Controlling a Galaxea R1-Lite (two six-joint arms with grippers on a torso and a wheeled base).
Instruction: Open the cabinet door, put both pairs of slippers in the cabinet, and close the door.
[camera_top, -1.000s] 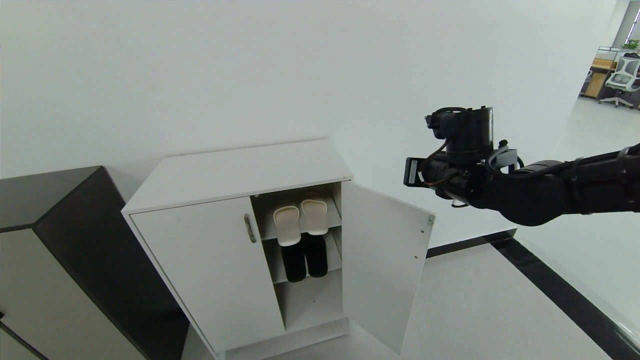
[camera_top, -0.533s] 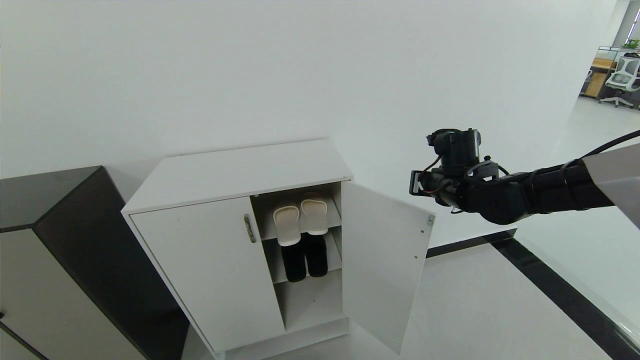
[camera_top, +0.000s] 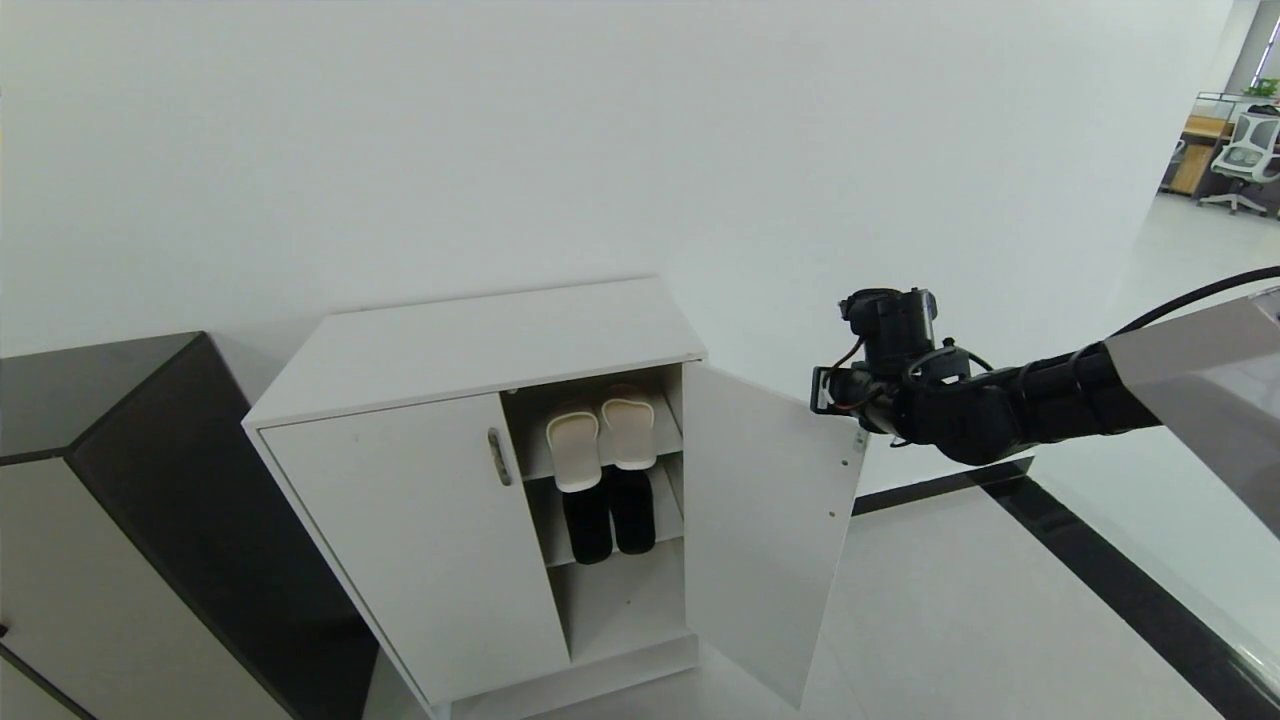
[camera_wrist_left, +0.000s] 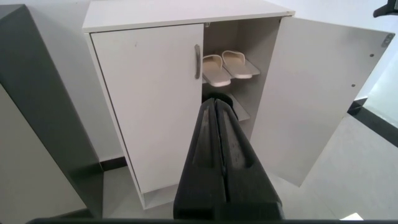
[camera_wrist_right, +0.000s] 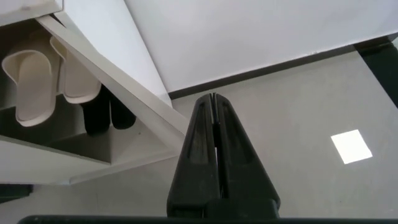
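The cabinet (camera_top: 470, 340) stands ahead of the left end effector (camera_wrist_left: 215, 106), whose fingers are pressed together with nothing between them. The cabinet's left door (camera_top: 420, 540) is shut. Its right door (camera_top: 765, 520) is swung out wide, long axis upright and free edge pointing away from the cabinet front. The right end effector (camera_wrist_right: 213, 102) is also closed and empty. It hangs just above and outside that door's top free corner, with the door's top edge running slantwise below it.

Both pairs are already inside, beyond the door from the right end effector. The white slippers (camera_top: 600, 440) are on the upper shelf and the black slippers (camera_top: 610, 520) on the shelf right under them. Each slipper lies with its long axis front to back. I cannot tell for certain which end is the toe.

Only closing the door appears to be left, and two things could spoil it:
- **Contact too high:** if the closed fingers meet the panel near its corner, they may slide over the top edge, and the door will hardly swing.
- **Slippers in the way:** the near ends of the white pair seem to stick out past their shelf front, so the door may catch on them and stay ajar.
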